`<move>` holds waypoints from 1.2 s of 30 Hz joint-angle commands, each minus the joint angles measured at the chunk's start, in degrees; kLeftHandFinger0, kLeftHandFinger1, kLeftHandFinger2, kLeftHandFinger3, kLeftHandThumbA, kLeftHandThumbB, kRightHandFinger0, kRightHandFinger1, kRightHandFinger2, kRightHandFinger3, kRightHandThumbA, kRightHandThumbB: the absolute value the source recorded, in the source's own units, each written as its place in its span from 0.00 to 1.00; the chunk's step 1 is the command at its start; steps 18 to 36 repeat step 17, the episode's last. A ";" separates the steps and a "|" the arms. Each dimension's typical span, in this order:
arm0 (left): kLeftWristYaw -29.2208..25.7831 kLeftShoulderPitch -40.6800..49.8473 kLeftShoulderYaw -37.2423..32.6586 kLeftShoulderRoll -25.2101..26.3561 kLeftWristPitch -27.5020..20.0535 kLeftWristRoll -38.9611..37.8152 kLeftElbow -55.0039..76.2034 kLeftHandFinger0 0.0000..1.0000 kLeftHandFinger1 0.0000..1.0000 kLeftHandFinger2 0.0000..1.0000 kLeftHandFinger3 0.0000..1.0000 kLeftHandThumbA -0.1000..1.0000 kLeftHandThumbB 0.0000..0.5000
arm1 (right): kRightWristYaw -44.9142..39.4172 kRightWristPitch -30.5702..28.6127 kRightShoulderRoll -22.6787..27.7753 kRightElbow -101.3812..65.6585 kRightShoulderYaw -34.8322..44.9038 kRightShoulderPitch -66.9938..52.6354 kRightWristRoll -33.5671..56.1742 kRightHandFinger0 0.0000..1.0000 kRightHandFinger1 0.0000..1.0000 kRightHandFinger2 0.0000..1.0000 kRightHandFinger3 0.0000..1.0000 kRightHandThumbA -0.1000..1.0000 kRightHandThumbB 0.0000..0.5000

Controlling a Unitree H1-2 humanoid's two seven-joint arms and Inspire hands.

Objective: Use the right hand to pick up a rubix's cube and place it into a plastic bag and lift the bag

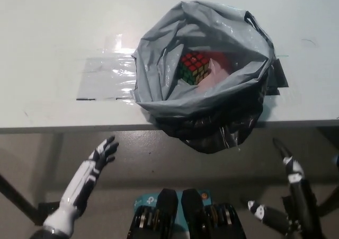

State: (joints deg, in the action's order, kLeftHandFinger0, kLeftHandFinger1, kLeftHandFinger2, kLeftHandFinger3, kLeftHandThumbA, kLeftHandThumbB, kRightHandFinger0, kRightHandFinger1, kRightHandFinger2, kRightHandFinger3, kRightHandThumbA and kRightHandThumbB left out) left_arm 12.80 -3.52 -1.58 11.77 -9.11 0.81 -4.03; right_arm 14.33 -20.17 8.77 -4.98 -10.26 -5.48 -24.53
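Tape, clear and shiny [106,74], lies flat across the white tabletop [53,27] at the far left of the scene, its right end running under the bag, probably to anchor the bag in place. Below the tabletop's front edge, the white left hand [101,155] hangs with fingers spread, holding nothing and well clear of everything; it is drawing back, away from the table.

Further right, the grey plastic bag [159,64] sits on the tabletop with its mouth gaping wide upward and its lower fold drooping over the front edge. That wide opening is what lets a thing be dropped in from above. The rubix's cube [194,67] rests inside the bag, near the middle of the opening, tilted on the crumpled lining, with something reddish just beside it.

At the lower right, the black right hand [288,204] is below the tabletop, apart from the bag, fingers splayed and empty. By this look the placing is done; the lifting of the bag is not yet begun.
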 commanded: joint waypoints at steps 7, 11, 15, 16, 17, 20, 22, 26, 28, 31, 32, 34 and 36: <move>-0.43 2.31 0.30 0.29 -3.76 -0.51 3.01 1.00 1.00 1.00 1.00 1.00 0.42 | 5.87 -6.76 -0.74 7.21 -0.42 -1.17 4.47 1.00 1.00 1.00 1.00 1.00 0.67; -0.53 1.68 0.43 0.37 -3.10 -0.46 2.81 1.00 1.00 1.00 1.00 1.00 0.46 | 5.19 -6.76 -0.72 8.13 -0.51 -0.14 5.78 1.00 1.00 1.00 1.00 1.00 0.68; -0.63 0.40 0.43 0.29 -3.52 -0.37 1.81 1.00 1.00 1.00 1.00 1.00 0.47 | 4.64 -6.76 -1.07 8.73 0.55 0.95 6.69 1.00 1.00 1.00 1.00 1.00 0.69; -0.68 0.24 0.42 0.21 -3.55 -0.35 1.65 1.00 1.00 1.00 1.00 1.00 0.47 | 4.52 -6.76 -1.16 8.89 0.92 1.19 6.76 1.00 1.00 1.00 1.00 1.00 0.72; -0.73 0.13 0.42 0.17 -3.55 -0.32 1.52 1.00 1.00 1.00 1.00 1.00 0.47 | 4.26 -6.76 -1.22 9.04 1.23 1.41 7.05 1.00 1.00 1.00 1.00 1.00 0.74; -0.73 0.13 0.42 0.17 -3.55 -0.32 1.52 1.00 1.00 1.00 1.00 1.00 0.47 | 4.26 -6.76 -1.22 9.04 1.23 1.41 7.05 1.00 1.00 1.00 1.00 1.00 0.74; -0.73 0.13 0.42 0.17 -3.55 -0.32 1.52 1.00 1.00 1.00 1.00 1.00 0.47 | 4.26 -6.76 -1.22 9.04 1.23 1.41 7.05 1.00 1.00 1.00 1.00 1.00 0.74; -0.73 0.13 0.42 0.17 -3.55 -0.32 1.52 1.00 1.00 1.00 1.00 1.00 0.47 | 4.26 -6.76 -1.22 9.04 1.23 1.41 7.05 1.00 1.00 1.00 1.00 1.00 0.74; -0.73 0.13 0.42 0.17 -3.55 -0.32 1.52 1.00 1.00 1.00 1.00 1.00 0.47 | 4.26 -6.76 -1.22 9.04 1.23 1.41 7.05 1.00 1.00 1.00 1.00 1.00 0.74; -0.73 0.13 0.42 0.17 -3.55 -0.32 1.52 1.00 1.00 1.00 1.00 1.00 0.47 | 4.26 -6.76 -1.22 9.04 1.23 1.41 7.05 1.00 1.00 1.00 1.00 1.00 0.74; -0.73 0.13 0.42 0.17 -3.55 -0.32 1.52 1.00 1.00 1.00 1.00 1.00 0.47 | 4.26 -6.76 -1.22 9.04 1.23 1.41 7.05 1.00 1.00 1.00 1.00 1.00 0.74; -0.73 0.13 0.42 0.17 -3.55 -0.32 1.52 1.00 1.00 1.00 1.00 1.00 0.47 | 4.26 -6.76 -1.22 9.04 1.23 1.41 7.05 1.00 1.00 1.00 1.00 1.00 0.74; -0.73 0.13 0.42 0.17 -3.55 -0.32 1.52 1.00 1.00 1.00 1.00 1.00 0.47 | 4.26 -6.76 -1.22 9.04 1.23 1.41 7.05 1.00 1.00 1.00 1.00 1.00 0.74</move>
